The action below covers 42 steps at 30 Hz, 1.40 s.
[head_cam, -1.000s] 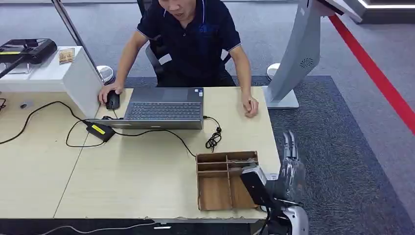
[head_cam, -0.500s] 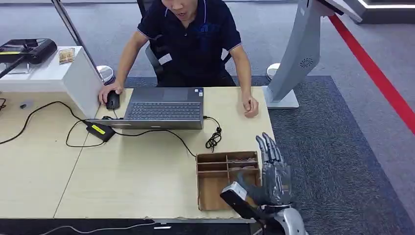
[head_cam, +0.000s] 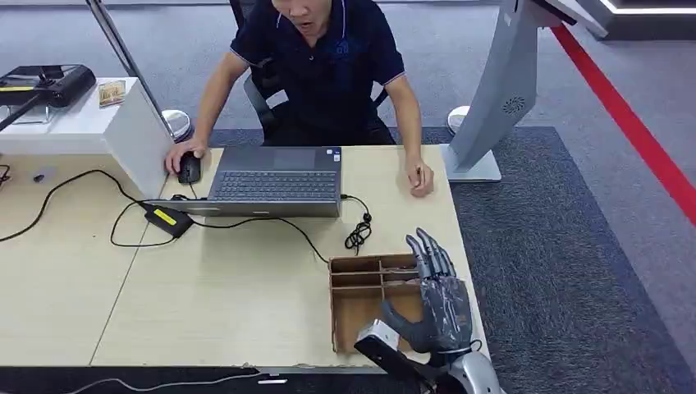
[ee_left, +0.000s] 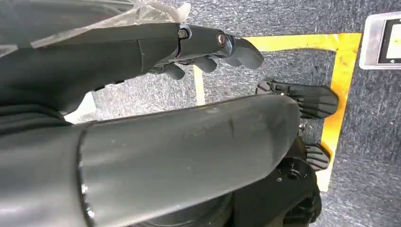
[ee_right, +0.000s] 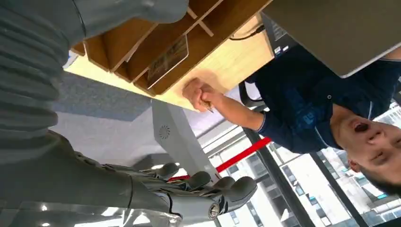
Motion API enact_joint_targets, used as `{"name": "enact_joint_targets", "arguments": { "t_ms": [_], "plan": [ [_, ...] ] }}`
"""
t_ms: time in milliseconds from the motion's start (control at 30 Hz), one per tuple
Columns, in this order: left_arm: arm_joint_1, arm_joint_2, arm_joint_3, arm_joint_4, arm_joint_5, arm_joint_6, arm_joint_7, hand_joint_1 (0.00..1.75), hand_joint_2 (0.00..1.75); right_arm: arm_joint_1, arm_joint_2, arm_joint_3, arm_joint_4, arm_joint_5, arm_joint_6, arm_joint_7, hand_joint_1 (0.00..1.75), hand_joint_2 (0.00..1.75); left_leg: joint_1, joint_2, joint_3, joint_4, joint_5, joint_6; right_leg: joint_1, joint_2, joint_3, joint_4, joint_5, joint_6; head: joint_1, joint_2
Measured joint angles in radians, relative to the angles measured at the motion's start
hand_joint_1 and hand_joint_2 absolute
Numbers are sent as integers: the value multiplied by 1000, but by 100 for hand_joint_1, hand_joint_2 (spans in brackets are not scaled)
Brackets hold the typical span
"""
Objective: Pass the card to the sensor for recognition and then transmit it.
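A wooden divided tray (head_cam: pixel 361 316) sits at the table's near right corner. A card (head_cam: pixel 400 269) lies in one of its narrow far compartments, and it shows as a printed card (ee_right: pixel 168 59) in the right wrist view. My right hand (head_cam: pixel 435 304) hovers over the tray's right side with its fingers stretched forward and the thumb out to the left, holding nothing. It is above and just short of the card. My left hand (ee_left: pixel 203 47) hangs over grey carpet with loosely bent fingers and nothing in it.
A person sits behind an open laptop (head_cam: pixel 275 180), with one hand on a mouse (head_cam: pixel 189 168) and a fist (head_cam: pixel 421 179) on the table. Cables and a power brick (head_cam: pixel 168 219) cross the table. A black device (head_cam: pixel 49 82) stands far left and a grey kiosk stand (head_cam: pixel 501 90) far right.
My right hand has swung left from beside the table's right edge to over the tray. It has turned so the back of the hand faces up.
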Motion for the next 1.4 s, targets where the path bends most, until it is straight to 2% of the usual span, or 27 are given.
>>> {"name": "enact_joint_targets", "arguments": {
  "t_ms": [533,800,933,1400],
  "plan": [
    [0,8,-1,0,-13,-7,0,0,0,-31,46,5,111,-29,-54,-31,0,175,0,0,0,0,0,0,0,0,0,0,0,0,0,0],
    [0,8,-1,0,-14,-8,0,0,0,-33,50,3,126,-35,-57,-34,0,175,0,0,0,0,0,0,0,0,0,0,0,0,0,0],
    [0,10,-1,0,-18,-8,0,0,0,-37,71,-21,190,-30,-59,-53,0,175,0,0,0,0,0,0,0,0,0,0,0,0,0,0],
    [0,14,-2,0,-21,-11,0,0,0,-42,76,-41,240,-8,-60,-34,0,175,0,0,0,0,0,0,0,0,0,0,0,0,0,0]
  ]
}}
